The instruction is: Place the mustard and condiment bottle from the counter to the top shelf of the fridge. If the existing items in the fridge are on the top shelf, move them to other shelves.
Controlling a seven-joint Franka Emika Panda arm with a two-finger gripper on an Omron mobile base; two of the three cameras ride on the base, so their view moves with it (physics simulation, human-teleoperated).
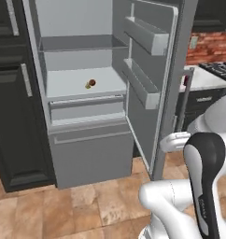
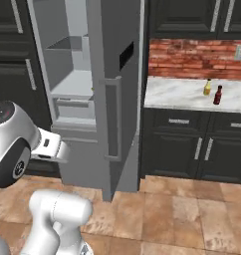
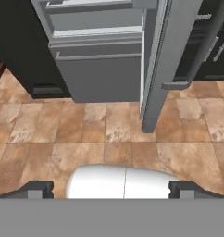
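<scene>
My arm [image 1: 180,200] is built of glossy white, rounded shells, with a black, grey-edged band running along one link [image 1: 206,182]. In the right base view a joint cap [image 2: 13,167] shows a dark disc with a small red dot, and a white wrist block [image 2: 50,145] carries tiny dark marks. My gripper [image 3: 111,189] ends in two small dark finger tips [image 3: 37,189].

No readable text, brand, number or sign anywhere. The condiment bottle [image 2: 218,94] on the counter [image 2: 182,94] carries a label, too small to read. The mustard [image 2: 207,87] just beside it shows no lettering that can be made out. There is faint grey lettering on the dark cover of the robot arm [image 1: 204,177] in the left base view, too blurred to read. Fridge [image 1: 94,149] surfaces are plain but for a black panel on its door [image 2: 115,99].
</scene>
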